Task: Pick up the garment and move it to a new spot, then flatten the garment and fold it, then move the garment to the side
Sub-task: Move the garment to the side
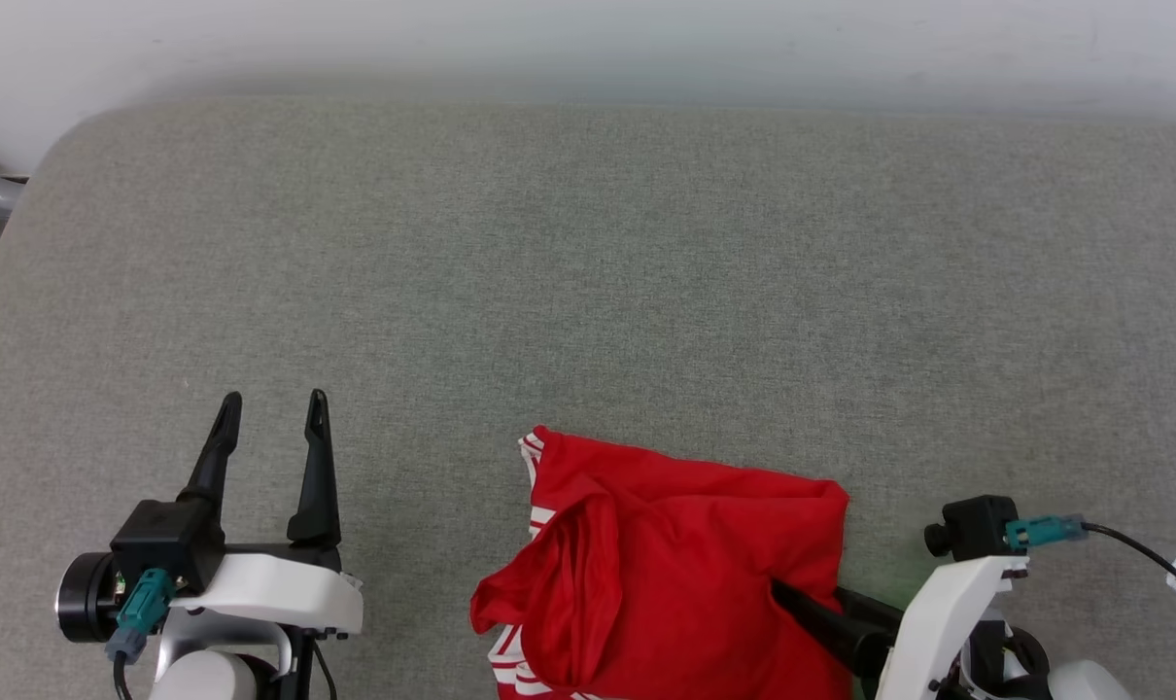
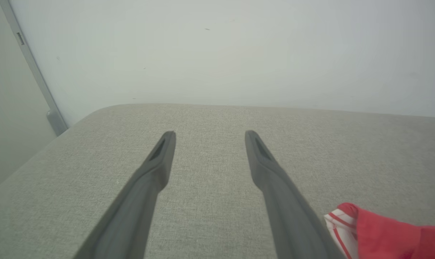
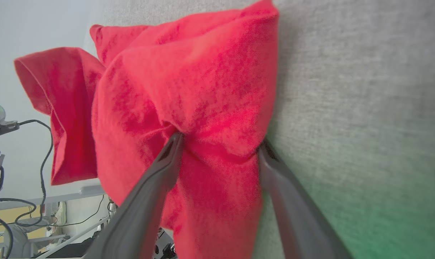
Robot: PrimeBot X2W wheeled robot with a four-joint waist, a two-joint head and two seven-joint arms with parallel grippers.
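Garment (image 1: 666, 574) lies bunched at 6 o'clock on the grey pad (image 1: 588, 272), lower edge cut off by frame, lettering hidden. Right gripper (image 3: 217, 144) at 5 o'clock: fingers apart w/ red cloth bunched between, tips buried; firm clamp can't be confirmed. Left gripper (image 1: 272, 413) at 8 o'clock, jaws spread, empty, well apart from garment.

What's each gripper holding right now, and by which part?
The right gripper has a bunched fold of the red shirt between its fingers, near the shirt's right edge. The left gripper is open and holds nothing.

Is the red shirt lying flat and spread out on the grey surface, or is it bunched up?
Bunched up. The red shirt lies crumpled in loose folds at the near edge, striped sleeve trim tucked under, with the right tool open around a fold.
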